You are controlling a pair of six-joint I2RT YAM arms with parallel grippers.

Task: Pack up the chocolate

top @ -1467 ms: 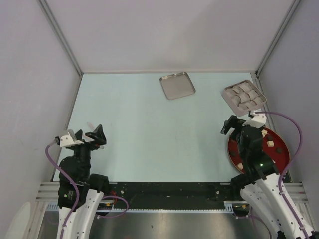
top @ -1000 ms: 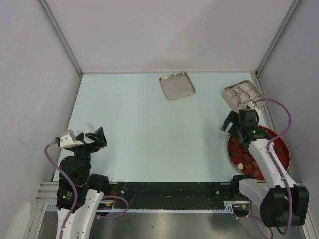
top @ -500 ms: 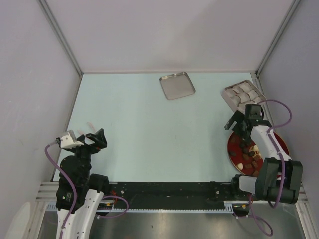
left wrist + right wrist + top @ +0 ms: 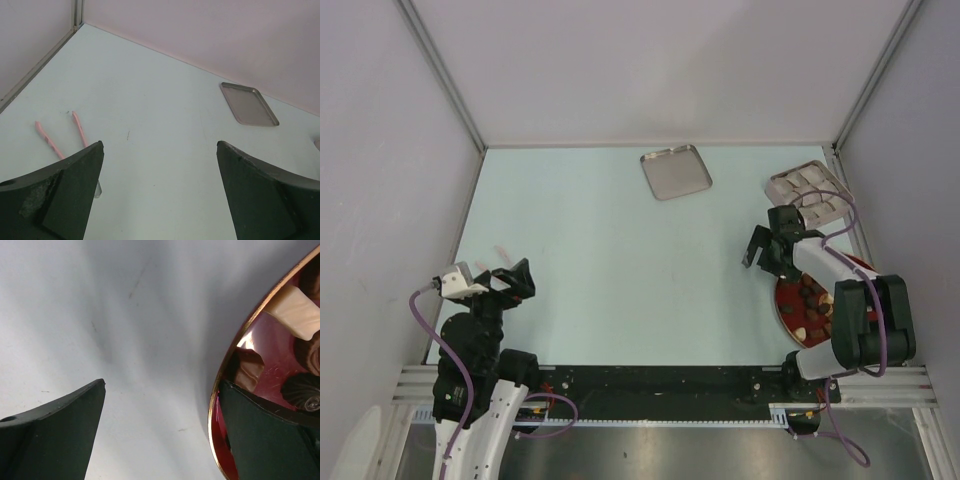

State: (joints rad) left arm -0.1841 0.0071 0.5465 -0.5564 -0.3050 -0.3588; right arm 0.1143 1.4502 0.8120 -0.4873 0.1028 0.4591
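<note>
Several small pieces of chocolate [image 4: 812, 298], dark brown, reddish-brown and cream, lie on a red plate [image 4: 876, 292] with a gold rim at the right. In the right wrist view a cream piece [image 4: 296, 313] and brown chocolate [image 4: 247, 368] sit just inside the plate rim [image 4: 216, 395]. My right gripper [image 4: 768, 258] [image 4: 162, 385] stands open and empty at the plate's left edge; one finger is over the rim, the other over bare table. My left gripper [image 4: 490, 275] [image 4: 160, 145] is open and empty at the near left.
A grey tray with compartments [image 4: 807, 190] lies beyond the plate at the far right. A flat metal lid [image 4: 676, 171] [image 4: 248, 104] rests at the back centre. Thin pink tongs [image 4: 79, 129] lie on the table just ahead of my left gripper. Walls enclose the table.
My right gripper has swung left and nearer, from between the grey tray and the plate to the plate's left edge, staying open. The left arm has not moved.
</note>
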